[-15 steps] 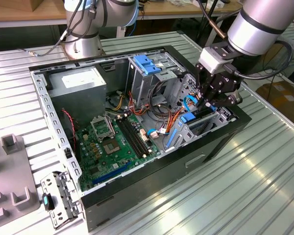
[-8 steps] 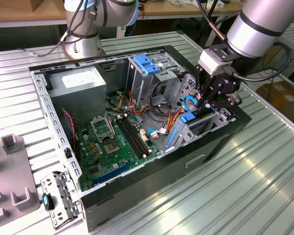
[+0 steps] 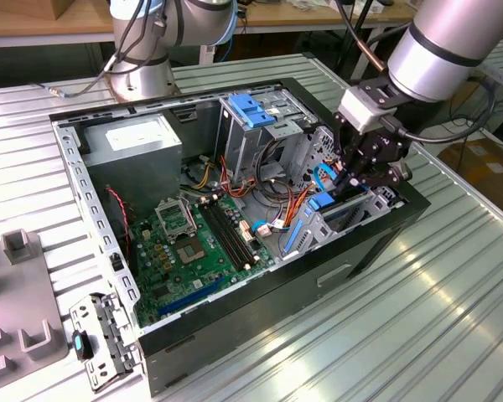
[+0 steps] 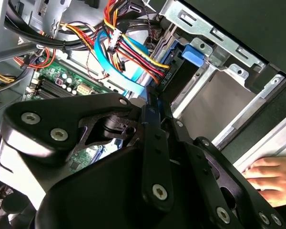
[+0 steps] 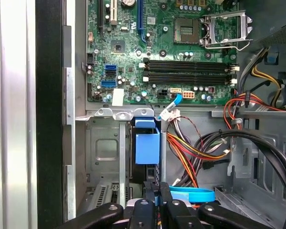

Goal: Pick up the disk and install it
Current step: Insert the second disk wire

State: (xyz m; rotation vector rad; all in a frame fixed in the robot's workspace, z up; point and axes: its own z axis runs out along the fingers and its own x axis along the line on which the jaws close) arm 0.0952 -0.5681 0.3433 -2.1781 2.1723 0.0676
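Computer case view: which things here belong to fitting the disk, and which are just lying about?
For the job:
- disk, edge-on in its slot
- claw, closed on the disk
- drive bay
- computer case

Lying about:
- blue bracket
- grey power box
- loose metal plate
- a person's hand

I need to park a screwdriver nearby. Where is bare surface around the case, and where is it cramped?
The ribbed metal table on the exterior view's right of the computer case lies bare. Cramped: the drive cage corner, where the gripper works among bundled cables.
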